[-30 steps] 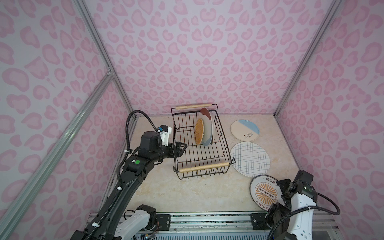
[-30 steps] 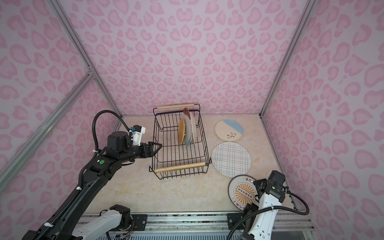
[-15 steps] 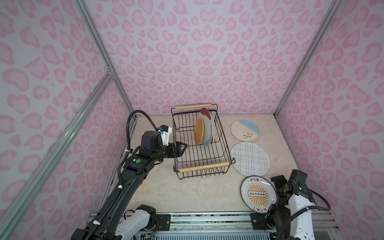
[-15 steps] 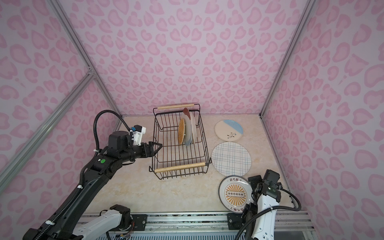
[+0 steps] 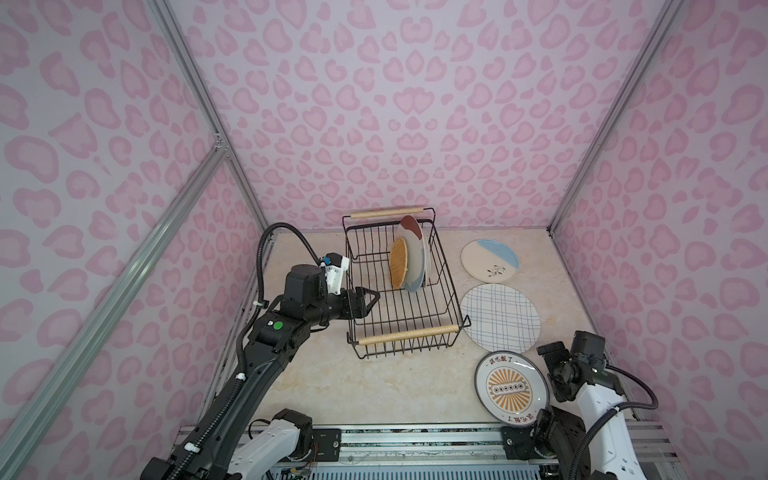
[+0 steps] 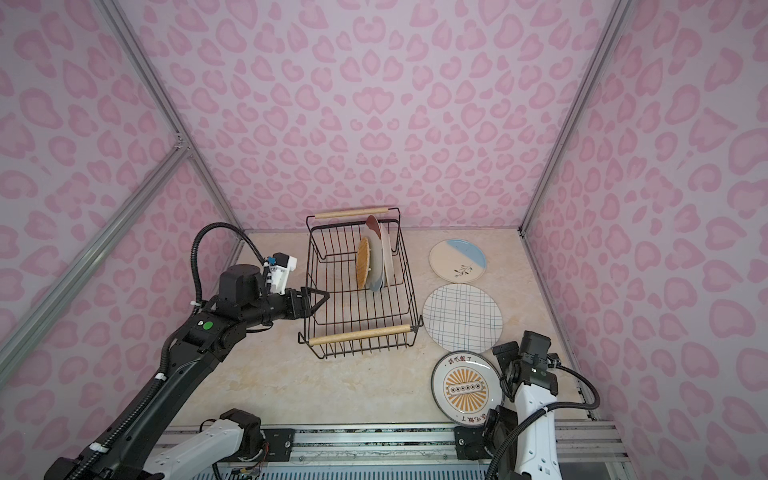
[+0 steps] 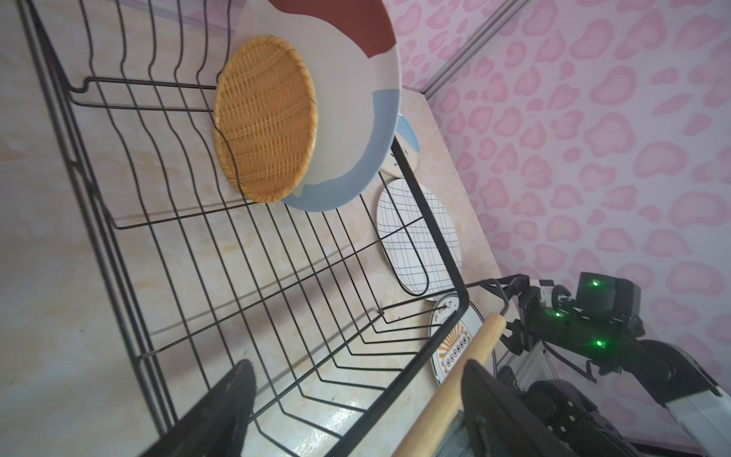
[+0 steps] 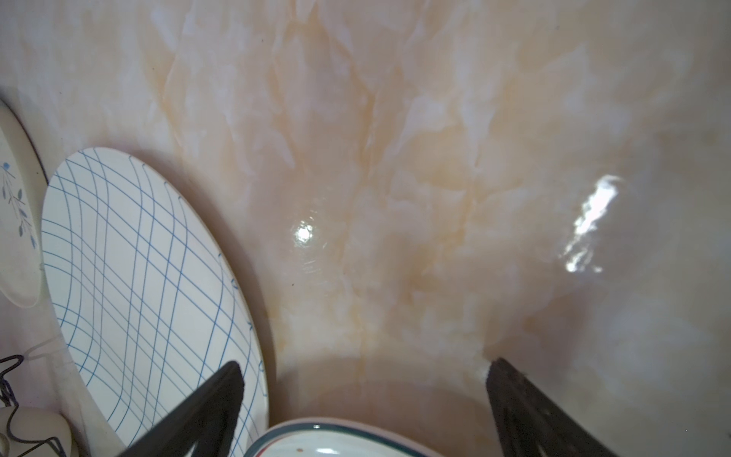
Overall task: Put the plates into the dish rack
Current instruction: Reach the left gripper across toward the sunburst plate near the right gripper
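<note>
The black wire dish rack [image 5: 409, 334] [image 6: 359, 334] stands mid-table. A yellow woven-look plate [image 5: 398, 264] [image 7: 265, 118] and a colour-blocked plate [image 5: 413, 245] [image 7: 348, 103] stand on edge in it. Flat on the table to its right lie the cream-and-blue sprig plate [image 5: 489, 258], the blue-gridded plate [image 5: 500, 318] [image 8: 138, 277] and the orange sunburst plate [image 5: 512, 388] [image 6: 465, 388]. My left gripper [image 5: 370, 301] [image 7: 356, 395] hangs open over the rack's left rim, holding nothing. My right gripper [image 5: 555, 365] [image 8: 364, 380] is open just right of the sunburst plate, whose rim [image 8: 336, 431] shows between its fingers.
Pink patterned walls close in the table on three sides. A metal rail [image 5: 415, 440] runs along the front edge, with both arm bases on it. The rack's wooden handle [image 7: 455, 387] lies close to my left fingers.
The sunburst plate has slid a little to the left on the table, and the right gripper has moved left alongside it. The left arm has just begun to move, its gripper shifting slightly to the right.
</note>
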